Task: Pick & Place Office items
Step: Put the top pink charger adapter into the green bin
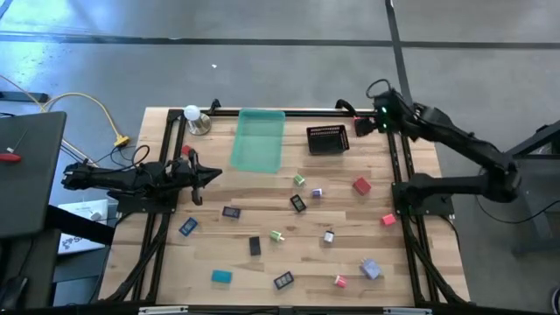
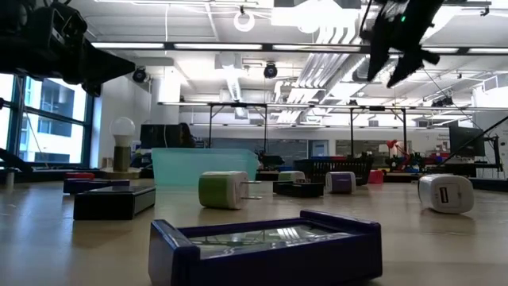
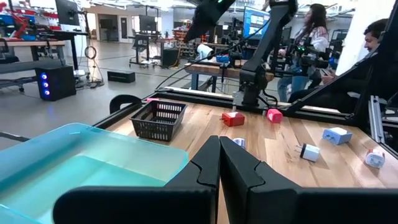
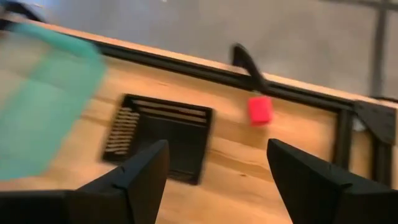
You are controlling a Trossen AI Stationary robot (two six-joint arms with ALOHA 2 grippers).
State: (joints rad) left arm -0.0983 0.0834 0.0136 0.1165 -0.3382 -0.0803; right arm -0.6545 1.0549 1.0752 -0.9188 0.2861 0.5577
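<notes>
Right pincer (image 1: 360,125) agape beside mesh basket (image 1: 327,139), tray (image 1: 258,140) near.

About fifteen small office items (image 1: 298,202) are scattered loose across the wooden tabletop. A red block (image 1: 361,185) and a pink one (image 1: 388,220) lie toward the right edge, a teal block (image 1: 221,276) and blue piece (image 1: 188,227) toward the left, a lavender piece (image 1: 370,269) near the front.

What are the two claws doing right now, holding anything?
Left gripper: closed, holding nothing.
Right gripper: open, empty, beside the black basket.
</notes>
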